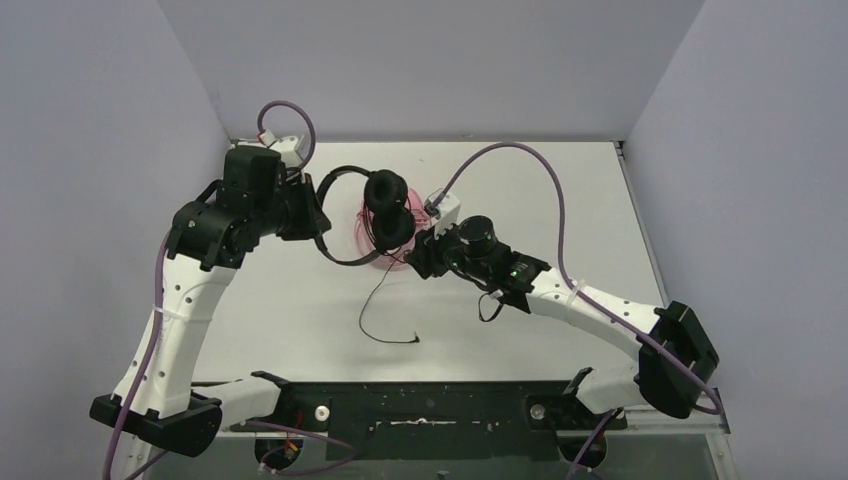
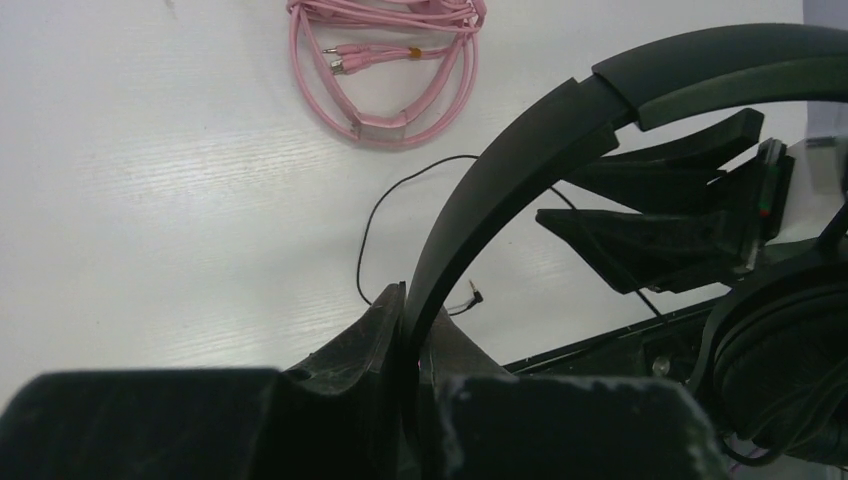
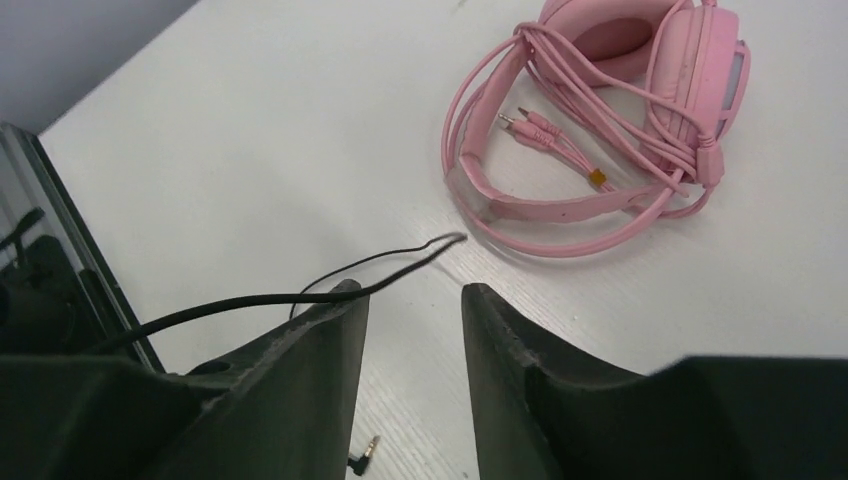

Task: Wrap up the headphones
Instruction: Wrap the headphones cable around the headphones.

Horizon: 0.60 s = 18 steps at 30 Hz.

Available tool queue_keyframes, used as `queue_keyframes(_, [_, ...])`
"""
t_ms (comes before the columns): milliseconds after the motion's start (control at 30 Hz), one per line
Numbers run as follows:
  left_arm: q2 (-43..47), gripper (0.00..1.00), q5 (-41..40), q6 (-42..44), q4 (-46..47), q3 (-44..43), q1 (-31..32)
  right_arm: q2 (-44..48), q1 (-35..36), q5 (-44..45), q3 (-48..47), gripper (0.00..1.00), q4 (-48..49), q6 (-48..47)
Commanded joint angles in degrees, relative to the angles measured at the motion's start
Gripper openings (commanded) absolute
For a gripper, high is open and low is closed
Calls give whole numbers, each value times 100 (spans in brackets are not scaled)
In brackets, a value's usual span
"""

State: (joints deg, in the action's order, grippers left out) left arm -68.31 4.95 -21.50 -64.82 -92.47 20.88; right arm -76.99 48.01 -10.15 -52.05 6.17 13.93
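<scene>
Left gripper (image 2: pixel 410 312) clamps black plastic headphones (image 2: pixel 482 198) toward the table's far edge; right gripper (image 3: pixel 412 300), unclenched, must next catch their thin black cable (image 3: pixel 250 298) for winding.

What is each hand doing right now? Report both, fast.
Left hand: shut on the black headphones, at the headband.
Right hand: open, gripping nothing; thin black cable passes beside one finger.

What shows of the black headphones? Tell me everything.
The black headphones look like matte plastic, with a curved headband and two round padded ear cups. The left gripper is shut on the headband, holding them over the pink headphones. A thin black cable hangs to the table, ending in an angled plug.
</scene>
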Motion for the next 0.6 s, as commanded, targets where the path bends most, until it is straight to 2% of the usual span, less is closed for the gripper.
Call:
queue_keyframes(0, [-63, 0, -172, -438, -12, -472, -49, -28, -25, -465, -552, 51, -814, 263])
queue_keyframes(67, [-56, 0, -267, -544, 15, -458, -77, 125, -26, -730, -429, 64, -978, 337])
queue_keyframes(167, [-61, 0, -260, -675, 56, -457, -146, 504, -83, -1185, 331, 88, -144, 412])
queue_keyframes(233, [-68, 0, -206, -753, 73, -477, -193, 617, -117, -1451, 833, 97, 425, 290])
queue_keyframes(400, [-133, 0, -71, -827, 30, -622, -340, 436, -205, -1466, 1390, 100, 946, 2])
queue_keyframes(567, [-87, 0, 22, -879, 19, -759, -456, 951, -240, -1675, 2266, 100, 2041, -123])
